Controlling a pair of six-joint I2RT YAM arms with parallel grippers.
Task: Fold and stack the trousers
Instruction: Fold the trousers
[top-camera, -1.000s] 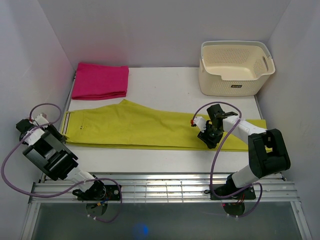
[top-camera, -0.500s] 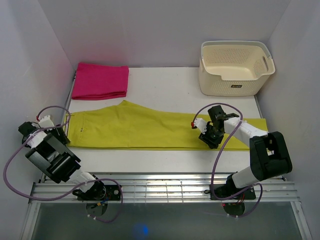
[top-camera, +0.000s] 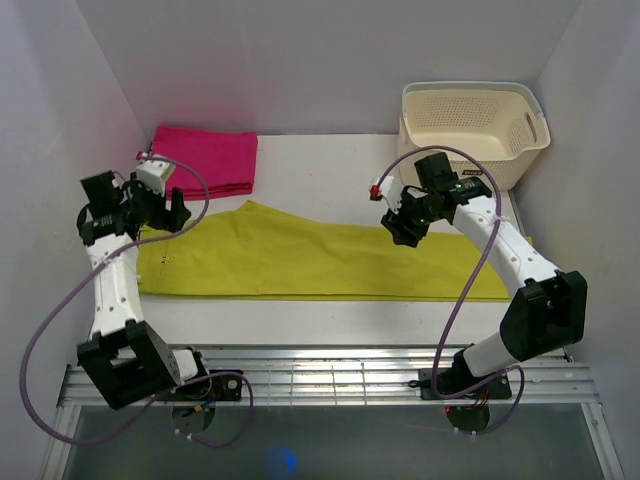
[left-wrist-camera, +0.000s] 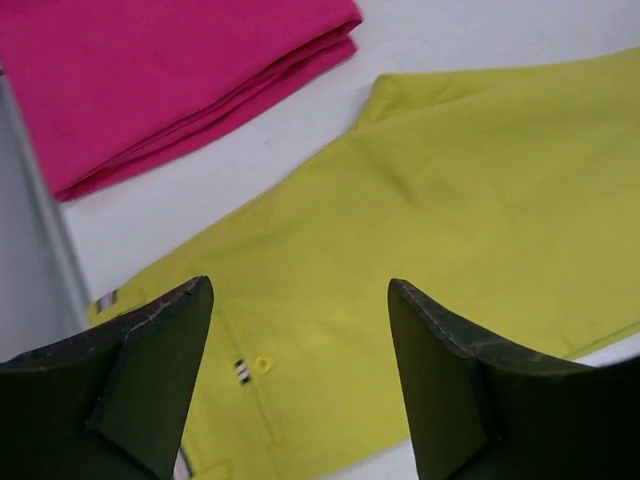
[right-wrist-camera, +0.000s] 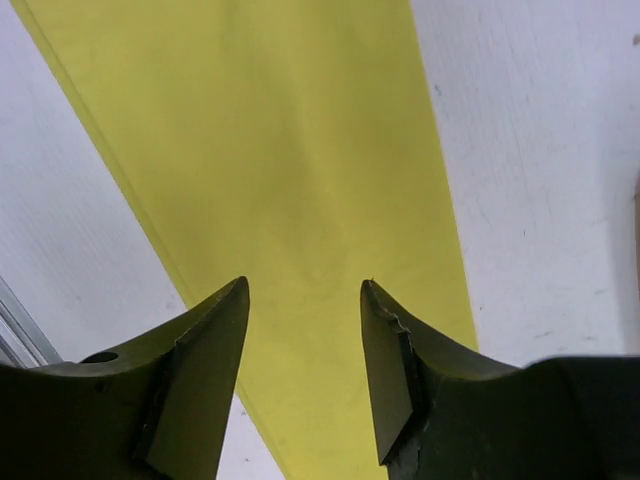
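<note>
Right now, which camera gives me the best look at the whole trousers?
Top external: the trousers lie flat, visible almost end to end. Left wrist shows only the waistband end beside the pink cloth; right wrist shows just a strip of leg.

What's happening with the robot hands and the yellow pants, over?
Left hand open, above waistband end. Right hand open, above leg. Trousers flat, folded in half lengthwise. Nothing on them.
</note>
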